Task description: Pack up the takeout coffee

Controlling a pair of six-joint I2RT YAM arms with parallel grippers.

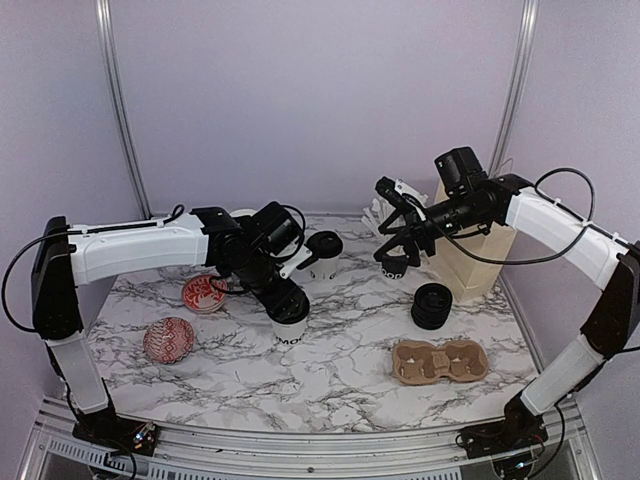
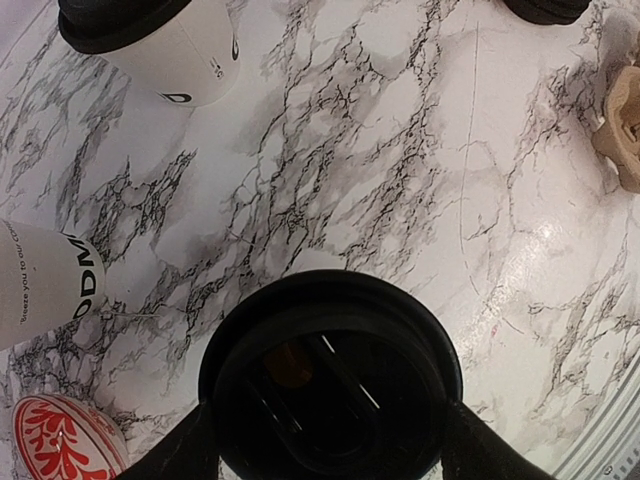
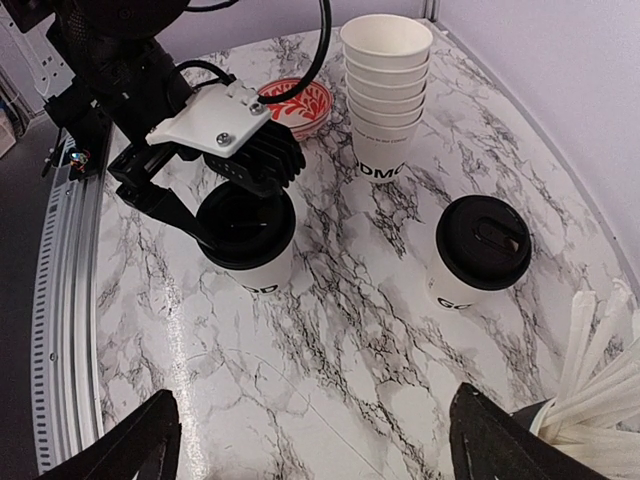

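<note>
Two coffees: white paper cups with round black lids.
Near coffee: is sitting left of the middle, between the left fingers.
Far coffee: is standing just behind it.
Left gripper: fingers are hugging the near lid; squeezing or not, cannot tell.
Right gripper: is hanging just right of the middle, fingers wide apart, holding nothing.
Two bowls: round, red-and-white, lying left.
Table: shiny white marble with dark veins; walls are looking pale purple.

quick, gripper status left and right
left gripper: jaws on either side of the lidded coffee cup, cannot tell if it is gripped
right gripper: open, holding nothing
</note>
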